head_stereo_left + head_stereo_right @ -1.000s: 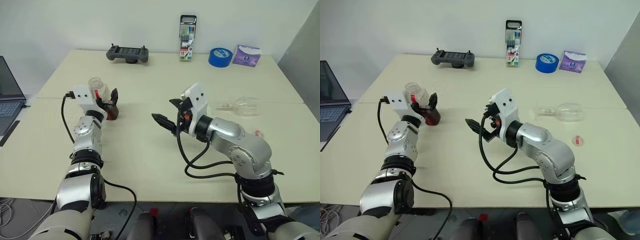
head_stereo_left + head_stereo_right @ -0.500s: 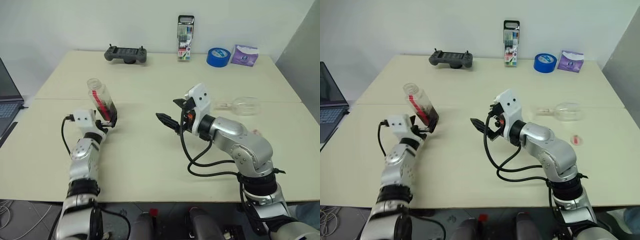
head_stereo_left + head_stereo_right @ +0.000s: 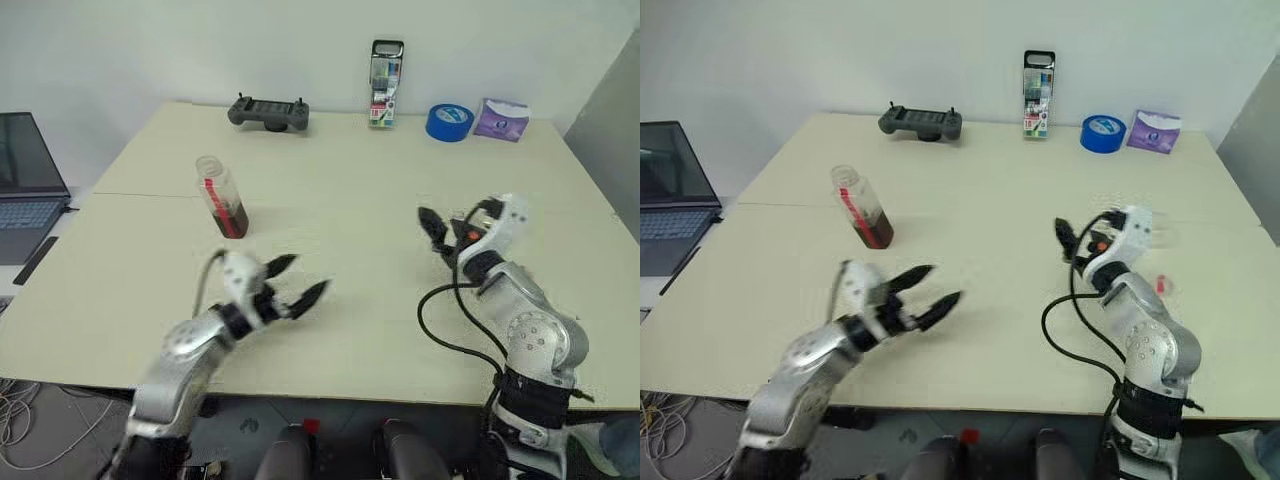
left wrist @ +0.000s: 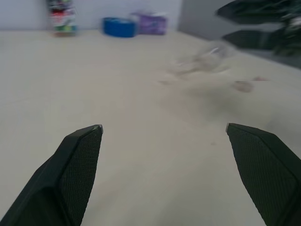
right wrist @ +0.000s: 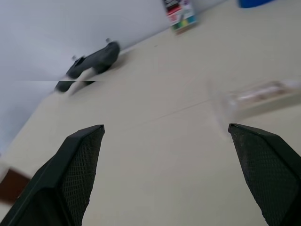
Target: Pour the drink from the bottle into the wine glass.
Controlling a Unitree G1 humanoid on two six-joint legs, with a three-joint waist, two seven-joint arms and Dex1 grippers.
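Both grippers, the left gripper (image 3: 297, 282) and the right gripper (image 3: 433, 232), are spread wide and empty. The bottle (image 3: 221, 197), uncapped and about a third full of drink (image 3: 231, 217), stands upright, apart from the left gripper; it is judged light, with thin walls best clasped gently mid-body. The wine glass (image 4: 203, 56), lying on its side beside the right gripper, is judged fragile, slippery and prone to rolling, so its bowl should be taken lightly.

We count one bottle (image 3: 221, 196), standing uncapped beyond our left pincer (image 3: 297, 280), with one portion of drink (image 3: 231, 217) in its lower part. One wine glass (image 4: 203, 57) lies on its side close by our right pincer (image 3: 438, 238); one small red cap (image 3: 1161, 286) lies just beside that same arm. Far beyond both pincers, along the far edge of the table (image 3: 340, 190), we count one game controller (image 3: 268, 111), one pack of pens (image 3: 385, 70), one roll of blue tape (image 3: 449, 122) and one purple packet (image 3: 501, 118). One laptop (image 3: 30, 188) sits well out past our left pincer. Two pincers in all.
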